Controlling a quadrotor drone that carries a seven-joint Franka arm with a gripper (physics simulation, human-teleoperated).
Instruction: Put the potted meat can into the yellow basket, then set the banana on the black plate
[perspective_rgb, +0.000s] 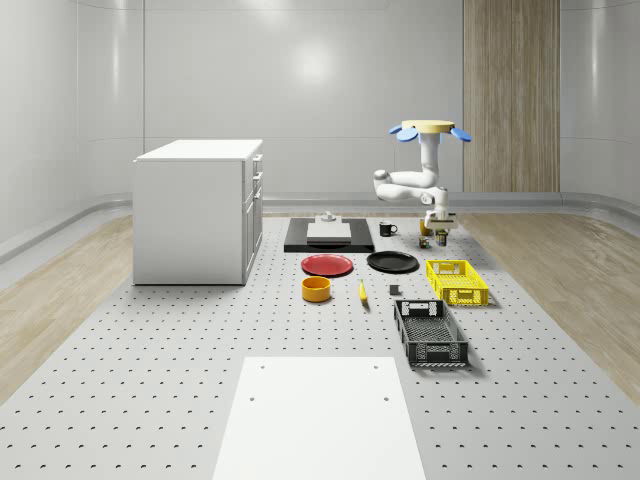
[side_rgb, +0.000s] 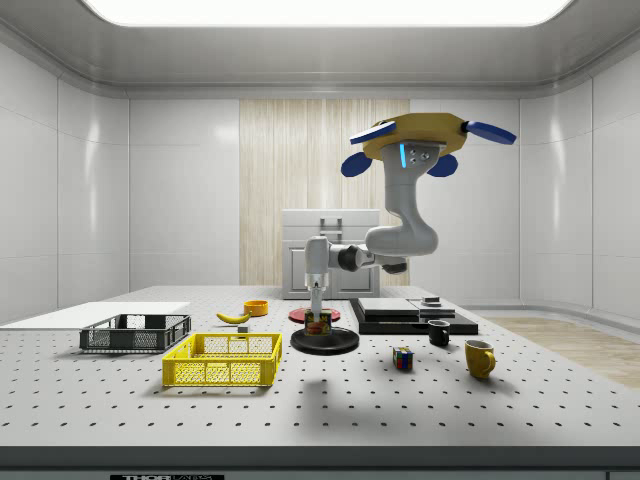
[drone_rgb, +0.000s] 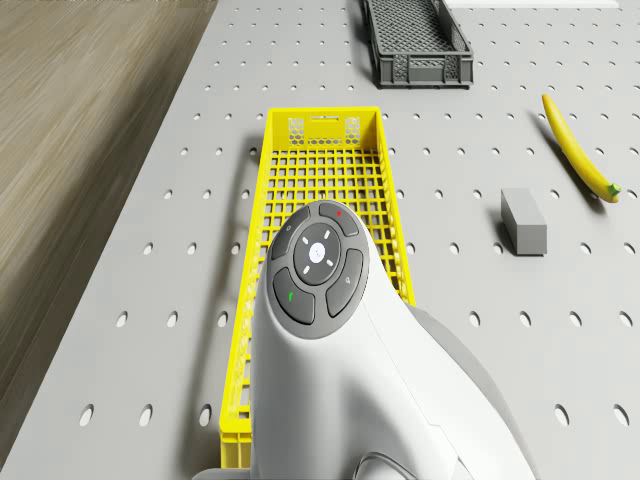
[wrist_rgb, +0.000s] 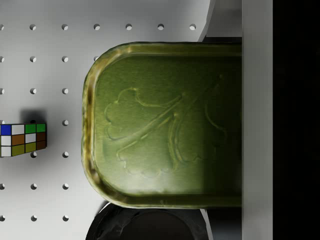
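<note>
Drone (side_rgb: 420, 135) hovers above the perforated table (perspective_rgb: 200, 340), well beyond the far end of the yellow basket (perspective_rgb: 457, 281) in the whole-scene view. The arm hangs down and folds toward the side view's left.

Gripper (side_rgb: 318, 318) points straight down, low over the table, with the potted meat can (side_rgb: 319, 324) at its tips. In the wrist view the can's green top (wrist_rgb: 165, 125) sits right under the camera, one finger (wrist_rgb: 256, 120) along its edge. The fingers look closed on the can, though whether it is lifted or resting I cannot tell. In the side view the can lines up with the black plate (side_rgb: 325, 341), just beyond the basket's right end.

Step in hand: first one, can to basket. Basket looks empty in the drone view.

Next move calls for raising the can above the basket rim, carrying it over the mesh floor, then lowering and releasing.

Banana (perspective_rgb: 362, 292) lies on the table near the plate, untouched.
</note>
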